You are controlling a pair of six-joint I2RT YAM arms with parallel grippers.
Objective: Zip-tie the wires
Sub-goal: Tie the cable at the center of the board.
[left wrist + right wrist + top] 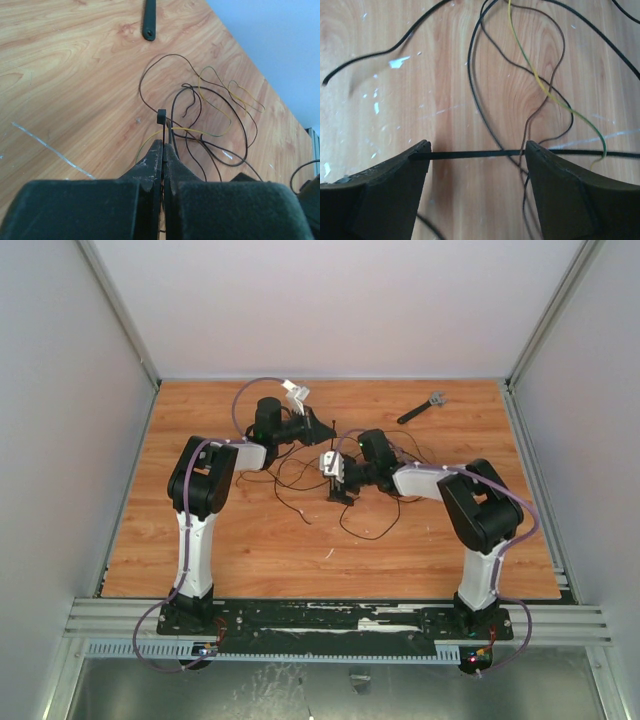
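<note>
left pincer [163, 152] clamped, right pincer [477, 152] spread

You have a wood-grain worktop [200, 550] before you, scuffed with pale flecks and scratches. Plain pale grey walls [330, 300] close it in behind and on both sides, with metal posts [118, 310] rising from its far corners. A ribbed aluminium rail [110, 620] runs along its near edge. The light is soft and even.

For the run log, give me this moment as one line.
left hand: shut on zip tie | right hand: open, zip tie crossing between its fingers | wires: loose loops on table
</note>
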